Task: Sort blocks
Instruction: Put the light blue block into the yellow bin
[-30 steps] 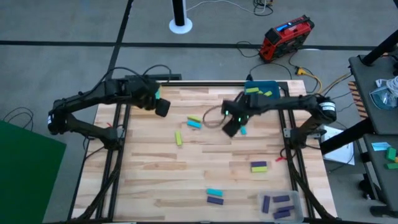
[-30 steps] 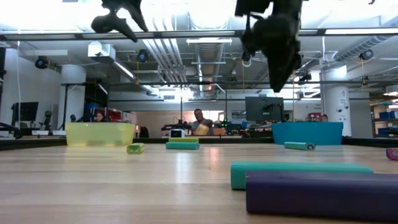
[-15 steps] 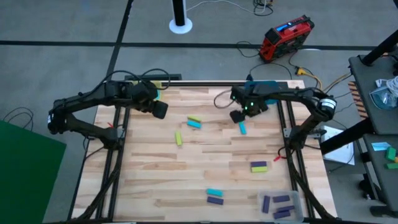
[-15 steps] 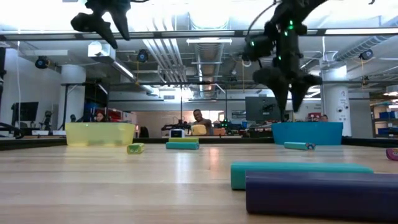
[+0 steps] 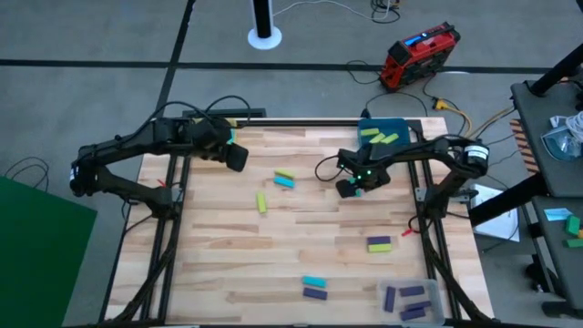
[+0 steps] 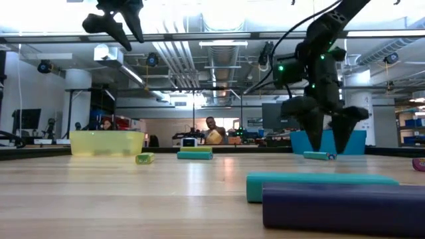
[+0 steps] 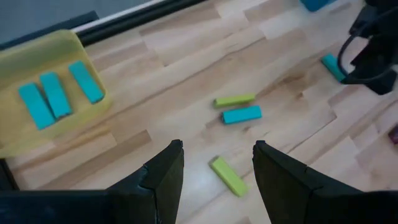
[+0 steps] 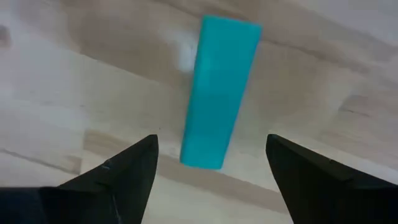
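From above, the right end effector hangs low over the counter by the blue bin, which holds yellow-green blocks; purple ones fill the clear tray. Loose blocks remain mid-counter, so I judge sorting roughly half done. At counter level, its fingers straddle a cyan block. Past the left end effector, raised, parted and empty, the yellow bin holds three cyan blocks. The right wrist view shows that cyan block between wide-spread fingers, ungripped.
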Controlling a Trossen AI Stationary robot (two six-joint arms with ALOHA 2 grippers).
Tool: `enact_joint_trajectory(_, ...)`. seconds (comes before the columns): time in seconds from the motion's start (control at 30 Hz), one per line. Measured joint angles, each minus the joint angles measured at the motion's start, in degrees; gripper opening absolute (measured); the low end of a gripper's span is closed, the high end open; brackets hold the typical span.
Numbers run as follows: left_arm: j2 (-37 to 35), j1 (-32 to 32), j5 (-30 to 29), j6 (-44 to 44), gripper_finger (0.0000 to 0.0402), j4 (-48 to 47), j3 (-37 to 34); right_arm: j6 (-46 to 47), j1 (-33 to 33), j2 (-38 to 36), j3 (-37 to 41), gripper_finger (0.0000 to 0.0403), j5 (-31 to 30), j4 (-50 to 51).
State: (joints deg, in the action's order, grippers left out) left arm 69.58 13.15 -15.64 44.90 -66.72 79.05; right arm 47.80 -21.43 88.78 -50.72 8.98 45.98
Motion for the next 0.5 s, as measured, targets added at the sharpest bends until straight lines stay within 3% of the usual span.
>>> enact_joint_trajectory(0.3, 0.00, 0.02, -0.44, -3.00, 0.0170, 2.42, 0.00, 1.29, -0.05, 3.95, 1.20, 0.0253, -0.97, -3.54)
enact_joint_trajectory(0.5, 0.06, 0.02, -0.44, -3.76, 0.0170, 3.17, 0.00, -2.29, -0.05, 9.02, 1.45, 0.0157, -2.45, -2.83)
